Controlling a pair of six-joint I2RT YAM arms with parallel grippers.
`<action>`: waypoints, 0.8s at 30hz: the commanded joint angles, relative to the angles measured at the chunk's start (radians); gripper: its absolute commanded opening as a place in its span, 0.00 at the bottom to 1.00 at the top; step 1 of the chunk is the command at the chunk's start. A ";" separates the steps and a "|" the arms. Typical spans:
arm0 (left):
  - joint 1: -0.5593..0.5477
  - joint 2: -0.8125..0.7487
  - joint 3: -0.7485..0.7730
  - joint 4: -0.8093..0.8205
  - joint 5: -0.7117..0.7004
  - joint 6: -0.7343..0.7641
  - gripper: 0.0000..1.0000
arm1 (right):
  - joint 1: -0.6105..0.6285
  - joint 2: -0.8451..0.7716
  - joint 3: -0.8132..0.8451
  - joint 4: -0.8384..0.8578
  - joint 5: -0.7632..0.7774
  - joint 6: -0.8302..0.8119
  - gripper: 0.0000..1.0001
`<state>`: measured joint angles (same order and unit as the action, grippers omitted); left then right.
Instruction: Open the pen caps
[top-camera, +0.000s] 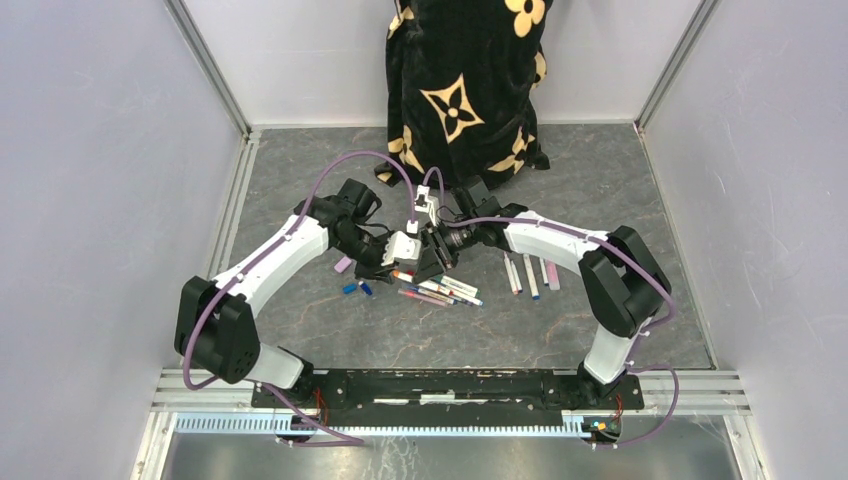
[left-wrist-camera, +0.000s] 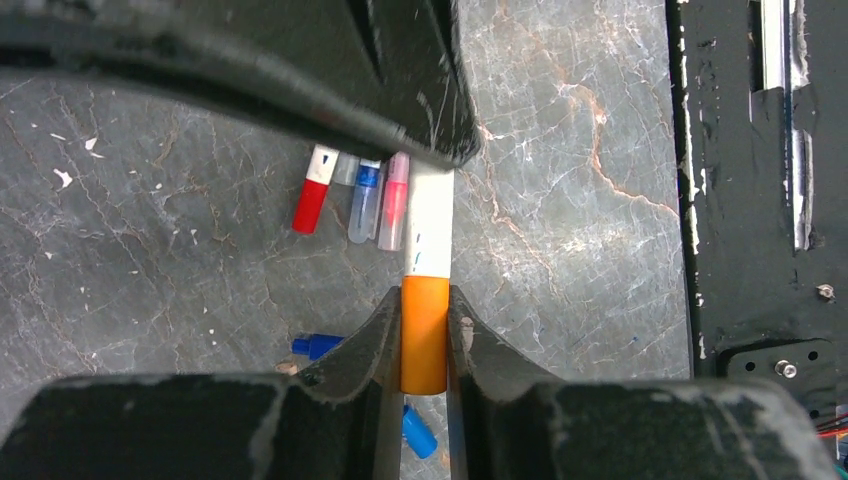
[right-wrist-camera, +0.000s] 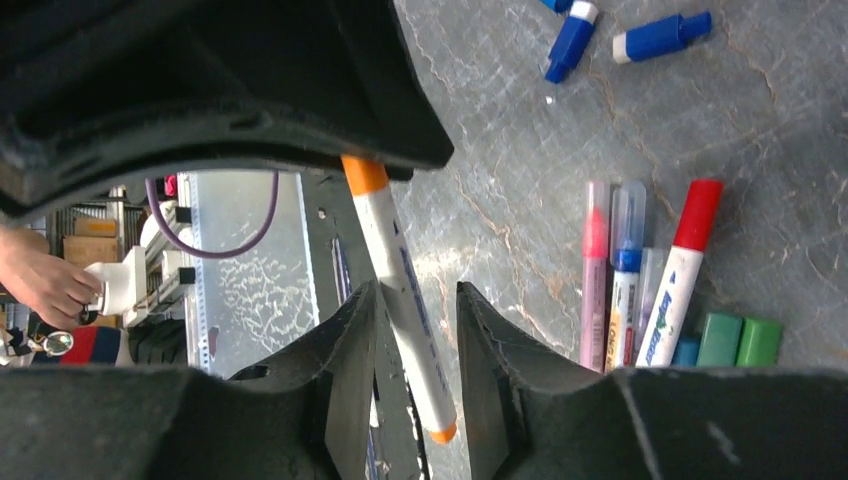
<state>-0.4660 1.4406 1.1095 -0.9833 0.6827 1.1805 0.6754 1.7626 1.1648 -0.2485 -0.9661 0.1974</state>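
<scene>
Above pen pile (top-camera: 438, 290) | left tool (left-wrist-camera: 424, 302) pinches orange cap (left-wrist-camera: 424, 340) | right tool (right-wrist-camera: 415, 292) spread

Lab robot cell: white panel walls (top-camera: 90, 150), aluminium frame rails (top-camera: 215, 70).

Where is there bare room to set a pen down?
Bare: the near strip between pen pile and base rail, and the back-left corner beside the cloth. Crowded: the middle, from loose caps to the four separate pens.
</scene>
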 joint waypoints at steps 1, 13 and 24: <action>-0.008 -0.001 0.043 -0.024 0.031 0.048 0.02 | 0.020 0.032 0.039 0.183 -0.035 0.133 0.40; 0.066 -0.002 0.109 -0.160 -0.064 0.137 0.02 | 0.024 -0.012 -0.030 0.151 -0.063 0.059 0.00; 0.338 0.089 0.244 -0.265 -0.007 0.297 0.02 | -0.014 -0.142 -0.173 0.083 -0.031 -0.020 0.00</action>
<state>-0.1703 1.5349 1.3170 -1.2236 0.7300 1.3865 0.6704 1.6501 1.0412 -0.0147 -0.9634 0.2287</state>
